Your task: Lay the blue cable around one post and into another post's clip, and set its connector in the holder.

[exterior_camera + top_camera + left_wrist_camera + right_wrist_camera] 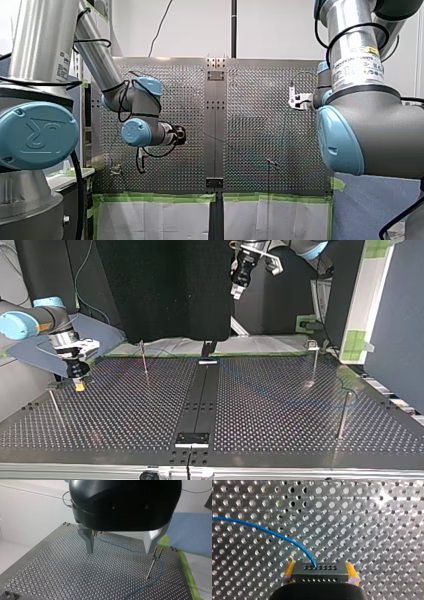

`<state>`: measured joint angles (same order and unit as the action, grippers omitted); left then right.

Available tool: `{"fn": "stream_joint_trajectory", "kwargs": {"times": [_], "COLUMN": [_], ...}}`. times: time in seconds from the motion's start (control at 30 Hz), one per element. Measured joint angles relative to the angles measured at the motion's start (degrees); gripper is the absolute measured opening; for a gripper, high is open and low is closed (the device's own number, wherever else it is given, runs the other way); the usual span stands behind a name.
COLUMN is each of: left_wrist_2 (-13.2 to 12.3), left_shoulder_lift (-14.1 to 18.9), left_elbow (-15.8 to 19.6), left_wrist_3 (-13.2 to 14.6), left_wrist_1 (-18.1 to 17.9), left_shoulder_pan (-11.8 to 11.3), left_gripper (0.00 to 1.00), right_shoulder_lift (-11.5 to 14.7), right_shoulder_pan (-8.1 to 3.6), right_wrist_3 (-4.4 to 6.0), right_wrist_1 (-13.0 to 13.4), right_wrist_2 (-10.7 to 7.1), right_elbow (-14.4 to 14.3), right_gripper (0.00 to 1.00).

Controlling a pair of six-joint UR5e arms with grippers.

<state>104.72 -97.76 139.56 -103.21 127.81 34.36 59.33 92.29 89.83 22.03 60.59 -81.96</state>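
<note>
Right gripper (320,566) is clenched on the black connector (319,573): its yellow pads (290,568) press on the block's two short ends, so the connector's long axis runs straight across from pad to pad. The face with its rows of small holes looks ahead of the gripper, over the perforated table (374,517). The blue cable (269,531) leaves that face near its middle, rises ahead of the fingers, then bends over and sweeps off sideways past one pad, low above the holes. In the top view I see this gripper down close to the table at the view's left edge.

Left gripper (120,552) is released, its two metal fingers standing wide apart with nothing between them. In the top view it hangs high above the table's far side, well apart from the work. Ahead of it, the left wrist view shows the cable lying in a long slanted line across the table towards a thin post (152,566) with a clip on its top. There the cable curves around the post's far side and runs back toward the camera. I cannot tell whether it sits in the clip.
</note>
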Motion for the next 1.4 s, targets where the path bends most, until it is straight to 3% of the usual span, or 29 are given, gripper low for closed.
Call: {"fn": "stream_joint_trajectory", "kwargs": {"times": [0.27, 0.63, 0.83, 1.2, 1.4], "left_wrist_2": [0.00, 0.00, 0.00, 0.00, -0.01], "left_shoulder_lift": [0.00, 0.00, 0.00, 0.00, 0.00], "left_elbow": [0.00, 0.06, 0.08, 0.11, 0.16], "left_wrist_3": [0.10, 0.12, 0.12, 0.17, 0.20], "left_wrist_1": [0.05, 0.19, 0.25, 0.49, 0.52], "left_shoulder_pan": [-0.05, -0.06, -0.06, -0.06, -0.06], "left_gripper": [1.00, 1.00, 1.00, 1.00, 1.00], "right_shoulder_lift": [0.15, 0.73, 1.76, 2.88, 2.90], "right_shoulder_pan": [-0.51, 0.09, 0.31, -0.57, -1.59], "right_wrist_3": [0.15, -1.82, -2.04, -1.64, -0.92], "right_wrist_1": [-1.37, -5.38, -6.12, -7.48, -6.64], "right_wrist_2": [3.67, 9.35, 12.46, 14.25, 14.19], "right_elbow": [0.04, 0.00, -0.01, -0.41, -0.83], "right_gripper": [0.00, 0.00, 0.00, 0.00, 0.00]}}
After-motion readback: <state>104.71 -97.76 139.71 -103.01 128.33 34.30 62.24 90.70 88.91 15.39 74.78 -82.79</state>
